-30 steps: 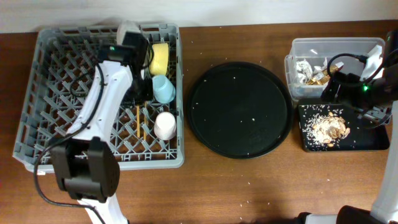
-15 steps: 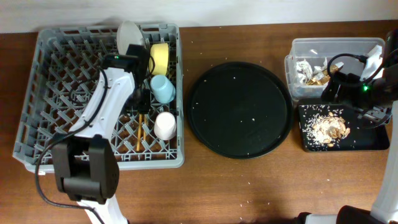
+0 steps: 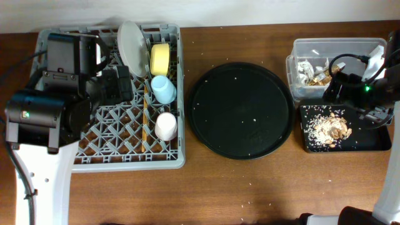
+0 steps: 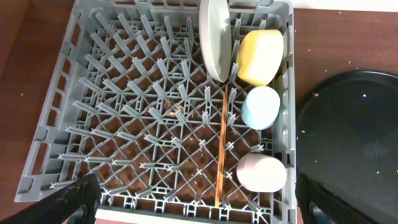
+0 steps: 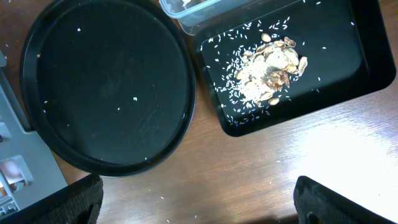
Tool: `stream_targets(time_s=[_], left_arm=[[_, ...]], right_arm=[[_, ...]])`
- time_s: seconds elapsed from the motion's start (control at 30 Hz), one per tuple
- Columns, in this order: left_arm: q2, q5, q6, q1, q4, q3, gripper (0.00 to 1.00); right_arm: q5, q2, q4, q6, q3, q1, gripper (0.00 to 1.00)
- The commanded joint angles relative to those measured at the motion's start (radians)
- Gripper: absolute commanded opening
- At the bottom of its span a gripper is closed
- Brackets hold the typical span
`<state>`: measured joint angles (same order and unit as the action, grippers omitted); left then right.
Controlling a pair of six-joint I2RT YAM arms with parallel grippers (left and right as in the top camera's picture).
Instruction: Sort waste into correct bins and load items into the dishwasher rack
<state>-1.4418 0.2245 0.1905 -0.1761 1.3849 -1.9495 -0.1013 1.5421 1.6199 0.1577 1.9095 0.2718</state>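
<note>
The grey dishwasher rack [image 3: 181, 94] [image 4: 56, 112] holds all the items along its right side. The pale plate [image 3: 132, 48] [image 4: 216, 37] stands on edge at the back, next to the yellow bowl [image 3: 160, 58] [image 4: 260, 57]. In front of them sit the light blue cup [image 3: 164, 89] [image 4: 261, 107] and the pinkish-white cup [image 3: 166, 125] [image 4: 261, 172]. The chopsticks [image 3: 145, 119] [image 4: 221, 149] lie on the grid beside the cups. My left gripper [image 3: 117, 87] [image 4: 199, 208] hangs open high over the rack, holding nothing. My right gripper [image 3: 337, 94] [image 5: 199, 205] is open and empty above the table near the bins.
The clear tub [image 3: 337, 45] [image 5: 199, 9] holds napkins and a wrapper [image 3: 322, 75]. The black rectangular tray [image 3: 375, 140] [image 5: 336, 37] holds food scraps [image 3: 329, 128] [image 5: 267, 65]. A large round black tray [image 3: 240, 109] [image 5: 106, 81] lies between rack and bins. Rice grains dot the wood.
My left gripper opened and let go of the chopsticks, which now lie on the rack's grid. The left arm rose and drew back to the left. The right arm has not moved.
</note>
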Motion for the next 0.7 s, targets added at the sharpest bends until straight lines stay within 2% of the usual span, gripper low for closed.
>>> stream_targets(time_s=[0.0, 0.17, 0.27, 0.37, 0.43, 0.5, 0.53, 0.57, 0.67], left_arm=[[0.004, -0.018, -0.005, 0.002, 0.001, -0.008, 0.99], [0.004, -0.018, -0.005, 0.002, 0.001, -0.008, 0.99], [0.004, -0.018, -0.005, 0.002, 0.001, -0.008, 0.99], [0.004, -0.018, -0.005, 0.002, 0.000, -0.008, 0.99], [0.004, -0.018, -0.005, 0.002, 0.001, -0.008, 0.99], [0.004, -0.018, -0.005, 0.002, 0.001, -0.008, 0.99], [0.004, -0.018, -0.005, 0.002, 0.001, -0.008, 0.99], [0.004, -0.018, -0.005, 0.002, 0.001, -0.008, 0.99], [0.004, -0.018, -0.005, 0.002, 0.001, -0.008, 0.99]], right_arm=[[0.012, 0.002, -0.001, 0.004, 0.011, 0.004, 0.98], [0.012, -0.056, -0.001, 0.004, 0.011, -0.017, 0.98], [0.012, -0.154, -0.001, 0.005, 0.011, -0.126, 0.98], [0.043, -0.281, -0.002, -0.018, 0.011, -0.296, 0.98], [0.079, -0.380, -0.060, -0.020, -0.021, -0.357, 0.98], [0.080, -0.479, -0.209, -0.072, -0.138, -0.357, 0.98], [0.080, -0.578, -0.396, -0.178, -0.304, -0.357, 0.98], [0.080, -0.623, -0.473, -0.207, -0.388, -0.357, 0.99], [0.071, -0.815, -0.771, -0.210, -0.759, -0.357, 0.98]])
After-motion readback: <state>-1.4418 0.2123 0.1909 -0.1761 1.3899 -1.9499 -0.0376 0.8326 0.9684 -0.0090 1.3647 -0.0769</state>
